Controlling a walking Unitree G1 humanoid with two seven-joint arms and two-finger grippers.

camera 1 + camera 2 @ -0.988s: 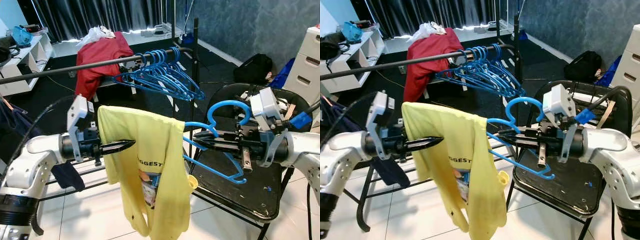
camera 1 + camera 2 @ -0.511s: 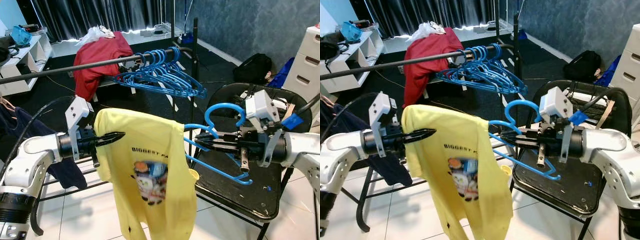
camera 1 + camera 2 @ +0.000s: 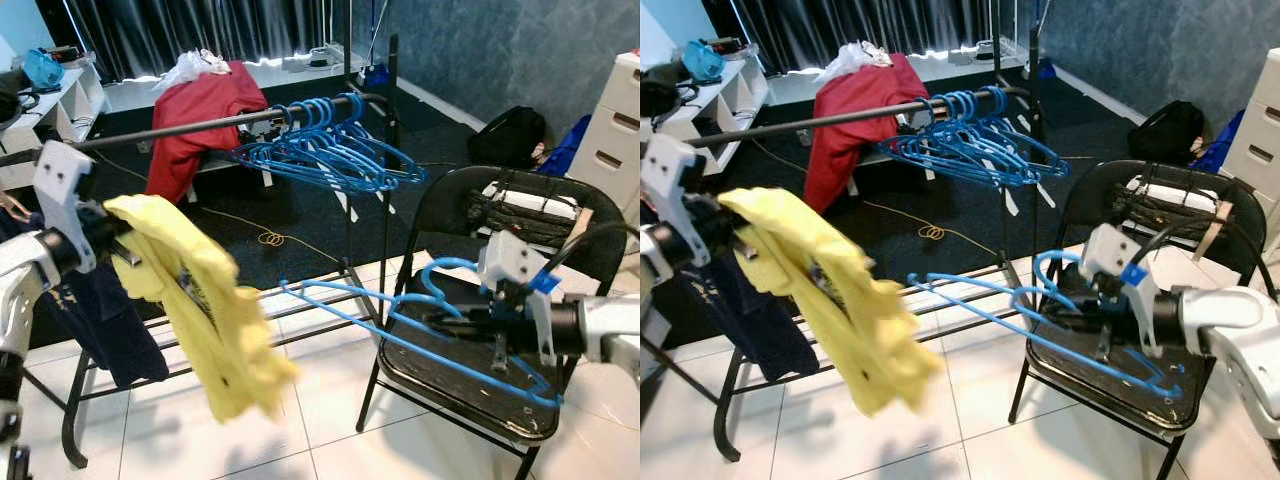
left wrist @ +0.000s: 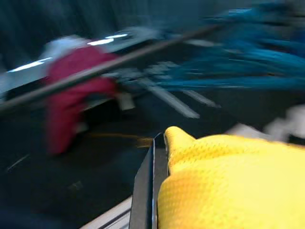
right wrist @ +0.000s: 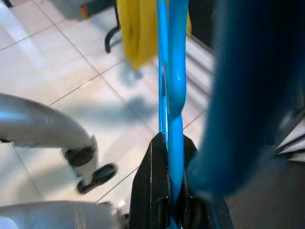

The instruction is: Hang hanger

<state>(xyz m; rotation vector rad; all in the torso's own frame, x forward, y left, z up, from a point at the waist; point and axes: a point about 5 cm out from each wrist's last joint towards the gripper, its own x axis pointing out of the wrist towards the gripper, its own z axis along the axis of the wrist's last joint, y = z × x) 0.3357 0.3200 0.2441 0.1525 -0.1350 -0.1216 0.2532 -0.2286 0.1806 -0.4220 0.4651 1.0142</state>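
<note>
Eye views: right gripper [image 3: 440, 322] clamped on blue hanger [image 3: 400, 325], held over the black chair [image 3: 455, 200]; hanger's long bar pokes out ahead of the fingers. Left gripper [image 3: 735, 235] far off, yellow shirt [image 3: 830, 300] draped from it, blurred.
Left wrist: fingers [image 4: 150, 191] closed, probably pinching shirt.
Right wrist: fingers [image 5: 152, 181] shut tight around hanger.
</note>
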